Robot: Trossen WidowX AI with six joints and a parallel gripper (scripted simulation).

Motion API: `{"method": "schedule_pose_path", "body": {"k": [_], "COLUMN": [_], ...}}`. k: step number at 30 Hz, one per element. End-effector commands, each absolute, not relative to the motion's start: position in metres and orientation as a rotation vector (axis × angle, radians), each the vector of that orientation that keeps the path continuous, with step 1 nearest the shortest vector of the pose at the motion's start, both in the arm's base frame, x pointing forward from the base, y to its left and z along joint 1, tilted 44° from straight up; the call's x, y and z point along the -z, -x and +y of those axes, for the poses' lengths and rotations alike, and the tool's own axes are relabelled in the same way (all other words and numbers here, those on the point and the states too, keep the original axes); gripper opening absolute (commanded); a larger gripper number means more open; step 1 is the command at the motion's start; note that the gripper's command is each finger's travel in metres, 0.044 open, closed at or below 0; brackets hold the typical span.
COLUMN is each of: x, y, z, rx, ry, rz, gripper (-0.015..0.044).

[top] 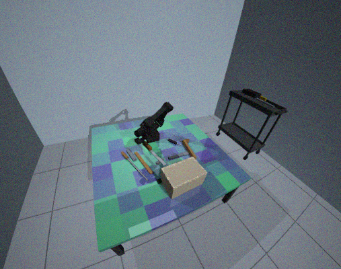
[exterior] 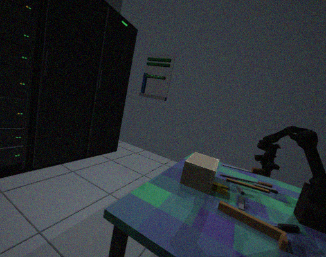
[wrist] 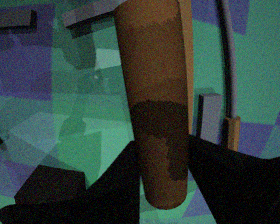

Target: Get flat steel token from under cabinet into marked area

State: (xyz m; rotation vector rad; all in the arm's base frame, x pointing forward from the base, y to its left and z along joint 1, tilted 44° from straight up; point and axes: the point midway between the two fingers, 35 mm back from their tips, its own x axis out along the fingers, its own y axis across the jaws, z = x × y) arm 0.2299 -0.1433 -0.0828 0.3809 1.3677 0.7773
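My gripper (top: 144, 143) (wrist: 157, 142) is shut on the wooden handle (top: 147, 146) (wrist: 156, 70) of a tool. In the top view its grey blade (top: 158, 158) points toward the cabinet. I cannot tell whether the blade touches the table. The cabinet (top: 184, 173) (exterior: 199, 175) is a pale tan box standing on the patchwork table (top: 107, 232) (exterior: 146, 209). The handle end also shows beside the dark fingers in the exterior view. The steel token and the vent slots cannot be made out. No outline of the marked area can be told from the coloured patches.
A wooden stick (top: 143, 163), an orange-handled rod (top: 124, 155) (wrist: 232, 132) and a grey block (top: 131, 155) (wrist: 209, 117) lie on one side. A wooden hammer-like tool (top: 189, 148) (exterior: 249, 218), dark handle (top: 172, 142) (exterior: 288, 228) and dark bar (top: 173, 157) lie on the other. A yellow piece (exterior: 220, 189) is beside the cabinet.
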Motion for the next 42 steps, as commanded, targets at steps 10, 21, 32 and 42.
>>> {"method": "schedule_pose_path", "body": {"k": [10, 21, 32, 42], "x": [0.090, 0.109, 0.125, 0.139], "y": [-0.233, -0.236, -0.237, -0.237], "z": [-0.140, -0.123, -0.107, -0.093], "rx": [-0.729, -0.721, -0.721, -0.722], "ry": [-0.427, -0.437, -0.439, -0.439], "rz": [1.382, 1.387, 1.386, 1.386], "gripper": [0.0000, 0.0000, 0.0000, 0.0000]}}
